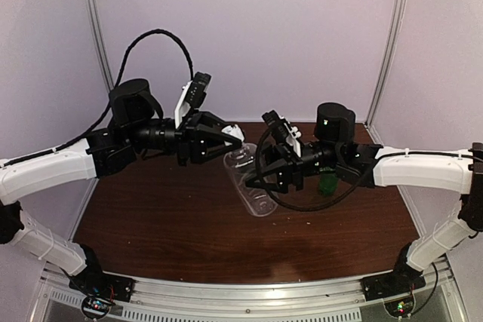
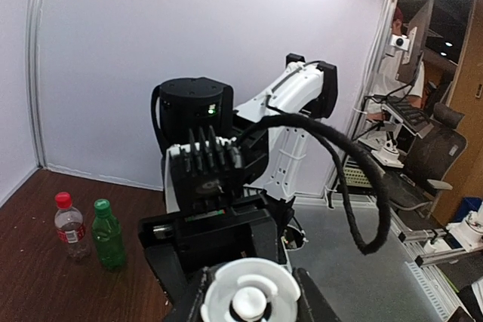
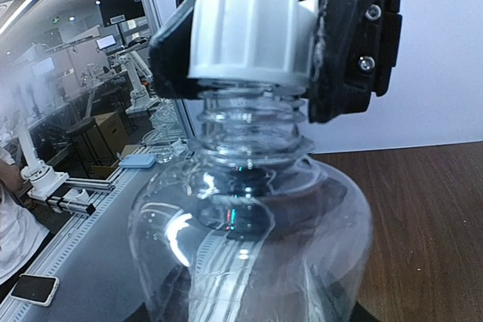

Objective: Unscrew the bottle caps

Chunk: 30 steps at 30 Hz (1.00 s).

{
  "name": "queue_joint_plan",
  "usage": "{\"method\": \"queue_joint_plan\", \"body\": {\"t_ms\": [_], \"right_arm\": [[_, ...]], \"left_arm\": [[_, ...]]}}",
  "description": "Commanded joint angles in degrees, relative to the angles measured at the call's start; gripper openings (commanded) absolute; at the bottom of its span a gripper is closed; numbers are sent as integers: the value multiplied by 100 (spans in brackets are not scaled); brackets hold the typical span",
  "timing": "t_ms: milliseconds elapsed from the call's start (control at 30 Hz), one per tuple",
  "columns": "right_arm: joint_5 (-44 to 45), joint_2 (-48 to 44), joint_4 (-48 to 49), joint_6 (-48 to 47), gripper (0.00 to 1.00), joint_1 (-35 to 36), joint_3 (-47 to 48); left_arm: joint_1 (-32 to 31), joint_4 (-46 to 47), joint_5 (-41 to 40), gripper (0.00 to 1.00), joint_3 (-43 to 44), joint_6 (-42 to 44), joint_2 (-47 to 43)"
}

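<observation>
Brown tabletop (image 1: 166, 224) lies under my arms. My right gripper (image 1: 272, 182) holds the clear bottle (image 1: 253, 186) up in the air (tipped sideways), and my left gripper (image 1: 232, 145) is squeezed tight on its white cap (image 3: 249, 24).

White cap (image 3: 253, 24), vertical ribs, on clear bottle (image 3: 249, 239). Left gripper (image 1: 235, 143), right gripper (image 1: 264, 180): black. Left arm (image 1: 45, 171), right arm (image 1: 423, 167): white shells, black joints. Green bottle (image 2: 109, 240), lighter green cap (image 2: 101, 205). Small clear bottle (image 2: 69, 220): red cap (image 2: 63, 200), red label (image 2: 72, 235). Table (image 1: 173, 239): dark reddish-brown, wood grain. Walls (image 1: 287, 35): pale lilac-grey. Cable (image 1: 151, 35): black. Base rail (image 1: 226, 292): silver metal.
</observation>
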Motion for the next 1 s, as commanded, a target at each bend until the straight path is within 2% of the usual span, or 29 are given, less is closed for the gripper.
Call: {"method": "queue_joint_plan", "body": {"t_ms": [0, 267, 500, 800, 967], "right_arm": [[742, -38, -589, -360, 44, -34, 261], [1216, -23, -945, -589, 43, -47, 282], [1358, -173, -944, -547, 44, -129, 183], [1442, -246, -918, -514, 44, -192, 89], [1448, -204, -818, -475, 44, -209, 46]], "left_arm": [[16, 1, -1145, 27, 129, -138, -298], [29, -456, -3245, 28, 25, -167, -693], [146, -889, -5006, 28, -600, -31, -875], [401, -264, -6086, 28, -2360, -204, -891], [444, 316, -6557, 28, -3150, -231, -532]]}}
